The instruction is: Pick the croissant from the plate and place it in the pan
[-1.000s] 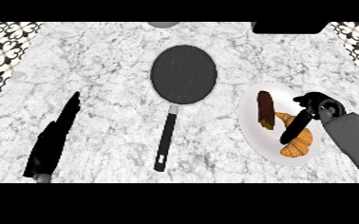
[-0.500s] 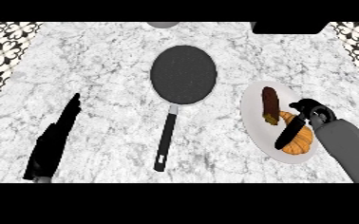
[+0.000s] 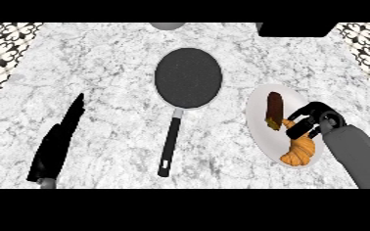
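Head view: you see right hand (image 3: 312,120) over white plate (image 3: 258,131), fingers curled round upper end of croissant (image 3: 300,150). Croissant lies on plate, upper end just beside dark brown pastry's lower end. Black pan (image 3: 188,76) sits left of plate, not touching. Left hand (image 3: 57,142) rests lower left, fingers straight.

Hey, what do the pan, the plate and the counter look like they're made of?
Pan: probably metal, with a dark matte, finely speckled inside that suggests a nonstick coating, and a black handle. Plate: plain smooth white, likely ceramic. Counter: white with grey veining, looks like marble.
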Robot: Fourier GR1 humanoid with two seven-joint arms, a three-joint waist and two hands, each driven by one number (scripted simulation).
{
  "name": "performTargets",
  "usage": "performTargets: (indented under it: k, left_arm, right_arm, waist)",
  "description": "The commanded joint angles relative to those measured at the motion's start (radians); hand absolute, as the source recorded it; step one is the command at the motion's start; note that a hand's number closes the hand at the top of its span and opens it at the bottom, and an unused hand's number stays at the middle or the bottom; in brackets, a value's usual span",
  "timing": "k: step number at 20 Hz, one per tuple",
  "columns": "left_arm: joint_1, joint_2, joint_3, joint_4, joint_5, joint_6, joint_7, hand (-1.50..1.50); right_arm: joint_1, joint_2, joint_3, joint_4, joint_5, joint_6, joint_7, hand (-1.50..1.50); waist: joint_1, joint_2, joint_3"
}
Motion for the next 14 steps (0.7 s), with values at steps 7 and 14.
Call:
performTargets:
  k: [7, 14]
  left_arm:
    - [-0.008, 0.000, 0.039, 0.036, 0.008, -0.044, -0.021, 0.00]
    - [0.000, 0.001, 0.050, -0.011, 0.012, -0.043, 0.000, 0.00]
  right_arm:
    - [0.002, 0.047, 0.058, -0.044, 0.124, 0.008, -0.125, 1.50]
    - [-0.041, -0.088, 0.150, -0.070, 0.392, -0.086, -0.401, 1.50]
  waist:
    - [0.006, 0.015, 0.017]
    - [0.013, 0.014, 0.018]
